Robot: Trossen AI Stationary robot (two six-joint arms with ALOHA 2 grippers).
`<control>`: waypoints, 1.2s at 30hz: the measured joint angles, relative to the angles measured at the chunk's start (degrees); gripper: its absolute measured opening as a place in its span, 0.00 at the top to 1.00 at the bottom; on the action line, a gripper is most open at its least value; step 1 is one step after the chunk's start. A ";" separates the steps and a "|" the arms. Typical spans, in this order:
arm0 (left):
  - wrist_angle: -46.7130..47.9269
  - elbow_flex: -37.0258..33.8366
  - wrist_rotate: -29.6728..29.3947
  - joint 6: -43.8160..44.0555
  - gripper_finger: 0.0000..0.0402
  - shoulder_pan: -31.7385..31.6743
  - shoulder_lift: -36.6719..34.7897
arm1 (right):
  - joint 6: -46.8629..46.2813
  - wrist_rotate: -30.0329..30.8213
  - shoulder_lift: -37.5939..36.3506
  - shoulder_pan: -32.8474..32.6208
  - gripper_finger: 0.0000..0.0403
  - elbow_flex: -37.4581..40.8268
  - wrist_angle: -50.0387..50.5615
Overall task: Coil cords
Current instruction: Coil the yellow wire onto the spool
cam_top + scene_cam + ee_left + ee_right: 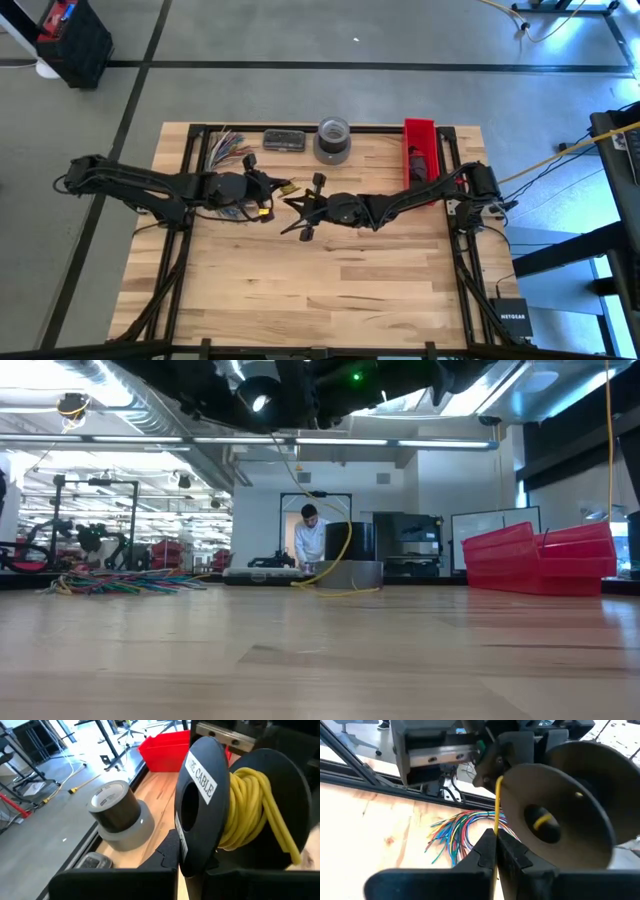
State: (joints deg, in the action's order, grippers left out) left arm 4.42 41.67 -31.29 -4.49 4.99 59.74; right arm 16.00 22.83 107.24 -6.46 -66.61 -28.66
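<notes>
Yellow cable (250, 810) is wound on a black spool (210, 805) that your left claw (262, 187) grips, fingers clenched. Your right claw (495, 842), just beside it, pinches the cable's free end. Beyond both claws, coloured cords (462, 830) lie tangled on the wooden table (330, 270).

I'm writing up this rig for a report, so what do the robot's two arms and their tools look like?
Both arms, left arm and right arm, are dark, slim and jointed, with black cables running along them. Each ends in a black two-finger tool: left tool, right tool. The fingers are flat, angular and matte black.
</notes>
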 joint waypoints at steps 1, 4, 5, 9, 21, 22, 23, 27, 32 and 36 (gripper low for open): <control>0.76 0.00 -0.04 0.02 1.00 0.34 -0.44 | 0.22 0.00 0.00 0.00 0.98 -0.04 0.44; 1.20 0.00 -0.33 0.20 1.00 1.05 -1.09 | 0.38 0.74 0.01 -0.02 0.98 -0.10 0.62; 0.82 0.00 -0.29 0.19 1.00 1.19 -1.09 | 0.35 0.58 0.02 -0.02 0.98 -0.26 0.83; -1.84 0.00 0.15 -0.13 1.00 1.01 0.75 | -2.71 -5.52 0.14 0.04 0.98 -0.85 -0.45; -8.99 0.00 -0.25 -2.93 1.00 2.45 3.50 | 0.81 0.39 1.26 0.00 0.98 -1.03 2.02; -8.98 0.00 -0.35 -2.97 1.00 2.57 3.50 | 1.62 1.91 1.15 0.00 0.98 -1.03 2.52; -8.85 0.00 -0.52 -2.97 1.00 2.69 3.49 | 2.54 3.50 1.14 0.00 0.98 -1.03 2.82; -4.92 0.00 -0.45 -2.85 1.00 2.78 3.07 | 7.21 11.39 1.05 -0.92 0.98 -1.03 5.45; -2.95 0.09 -0.27 -2.56 1.00 2.74 1.66 | 13.72 21.02 0.89 -2.16 0.98 -1.11 5.35; -2.42 0.11 0.19 -2.77 1.00 2.78 1.67 | 14.16 21.75 0.87 -2.94 0.97 -1.05 5.03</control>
State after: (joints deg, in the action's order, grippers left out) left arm 2.00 41.78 -31.10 -7.26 7.77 61.41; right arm 30.16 44.58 108.12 -9.40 -67.66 -23.63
